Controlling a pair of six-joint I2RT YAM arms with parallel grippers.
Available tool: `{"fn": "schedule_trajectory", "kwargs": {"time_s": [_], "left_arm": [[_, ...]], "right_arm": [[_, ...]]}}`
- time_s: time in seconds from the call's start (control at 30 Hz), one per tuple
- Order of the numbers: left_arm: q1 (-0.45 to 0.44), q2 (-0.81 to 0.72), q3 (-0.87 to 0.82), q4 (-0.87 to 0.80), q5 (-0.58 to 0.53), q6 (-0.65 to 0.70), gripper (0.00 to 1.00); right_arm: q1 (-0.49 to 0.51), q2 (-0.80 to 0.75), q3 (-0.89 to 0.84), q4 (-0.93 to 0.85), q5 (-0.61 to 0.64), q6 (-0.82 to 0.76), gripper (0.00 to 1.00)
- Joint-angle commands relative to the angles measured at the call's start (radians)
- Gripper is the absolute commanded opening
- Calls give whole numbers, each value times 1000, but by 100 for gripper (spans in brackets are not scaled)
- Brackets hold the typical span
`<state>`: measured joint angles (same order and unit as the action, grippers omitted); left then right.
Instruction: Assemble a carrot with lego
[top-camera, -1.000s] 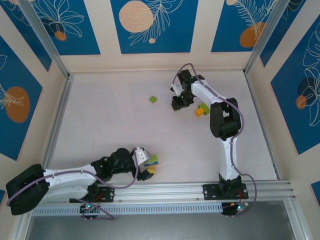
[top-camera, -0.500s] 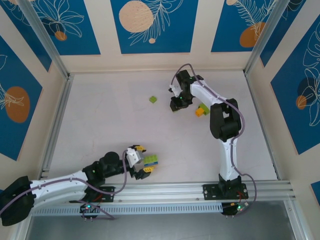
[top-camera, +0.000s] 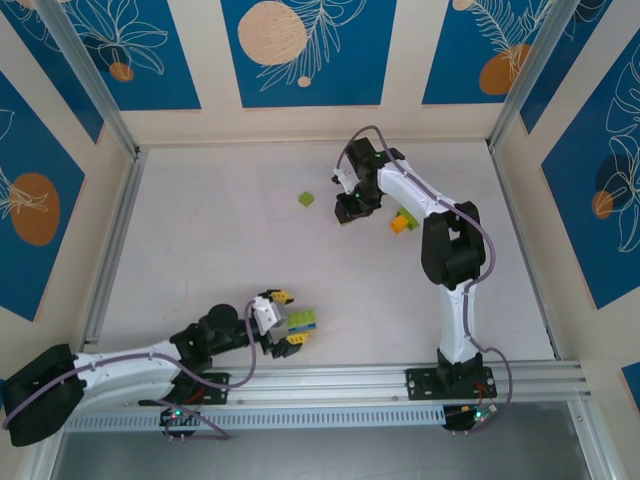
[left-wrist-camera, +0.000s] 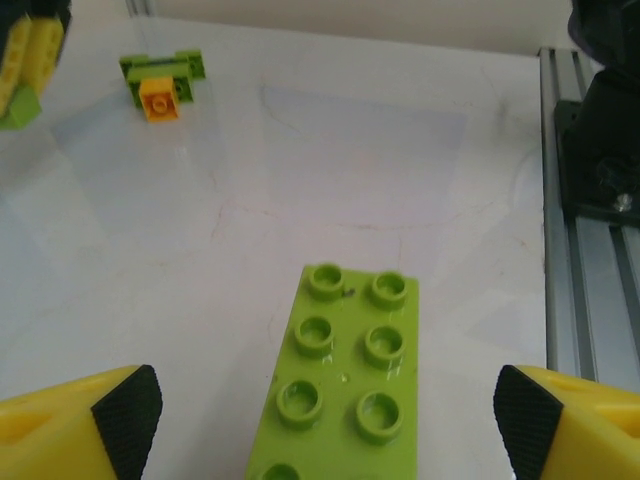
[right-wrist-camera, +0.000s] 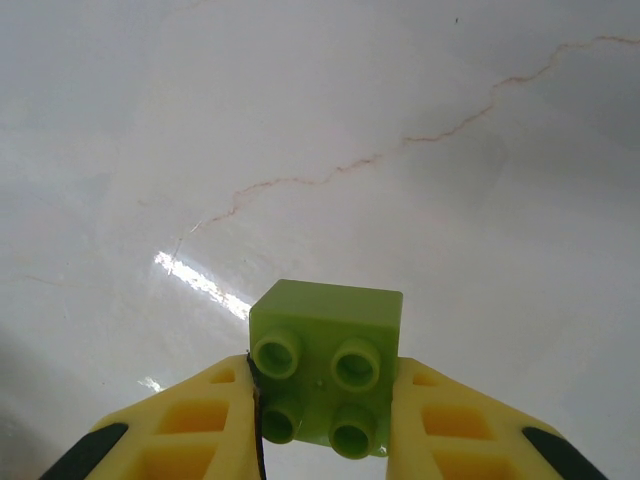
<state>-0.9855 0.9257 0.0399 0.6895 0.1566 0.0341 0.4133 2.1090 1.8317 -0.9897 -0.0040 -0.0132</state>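
Two shifts, right gripper (top-camera: 348, 208) carried square brick (right-wrist-camera: 325, 365) leftward, left gripper (top-camera: 289, 319) retreated

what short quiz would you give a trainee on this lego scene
1. True or false: the right tool is shut on a small lime brick.
2. What lies between the fingers of the open left tool? A) a long lime brick B) a blue brick C) a black brick
3. Fill in: in the left wrist view, the far clump is lime green with one ___ brick on it.
Key: 1 true; 2 A; 3 orange.
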Motion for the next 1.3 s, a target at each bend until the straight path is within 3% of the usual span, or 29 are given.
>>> {"fn": "schedule_trajectory", "kwargs": {"time_s": [0.0,0.53,0.83,1.0,1.27], "left_arm": [[16,69,1,105,46,3,85],[31,19,-26,125,56,1,76],[40,51,-23,149,71,7,61],[41,61,-21,156,84,10,55],[41,76,-25,177,98,9,58]], "right_arm": [[15,-69,-13,-38,2,25,27],[47,-210,-133,-72,27,39,26],[101,-425,-266,-164,6,157,25],[164,-532,-360,-179,-11,262,24],[340,-559,-399,-194,-13,416,24]]}}
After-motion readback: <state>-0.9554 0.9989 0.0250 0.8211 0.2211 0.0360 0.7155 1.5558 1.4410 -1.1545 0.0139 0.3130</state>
